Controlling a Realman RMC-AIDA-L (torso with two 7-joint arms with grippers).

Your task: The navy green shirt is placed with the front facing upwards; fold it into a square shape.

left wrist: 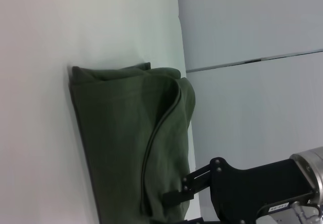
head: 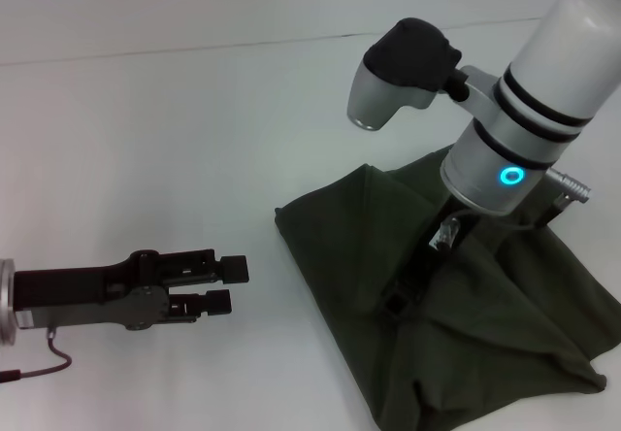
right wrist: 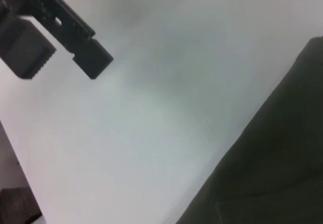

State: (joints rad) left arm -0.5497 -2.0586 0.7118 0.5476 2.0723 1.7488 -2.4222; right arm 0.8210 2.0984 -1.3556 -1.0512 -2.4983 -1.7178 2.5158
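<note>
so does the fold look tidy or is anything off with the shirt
Not tidy. The dark olive-green cotton shirt lies in a rumpled, lopsided heap with bunched, uneven edges, not a square. The right tool is down on its middle; the left tool hovers apart over the white table.

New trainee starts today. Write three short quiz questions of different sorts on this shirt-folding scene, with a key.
1. True or false: the shirt lies spread out flat, with both sleeves extended.
2. Multiple choice: where is the left gripper? A) pressing on the shirt B) over the bare table, apart from the shirt C) out of view
3. Fill in: the right gripper is down at the ____.

Key
1. False. It is bunched into a rumpled, partly folded heap.
2. B. Its fingers stand apart with nothing between them.
3. Shirt. The right arm blocks most of it in the head view, so its grip cannot be judged.
</note>
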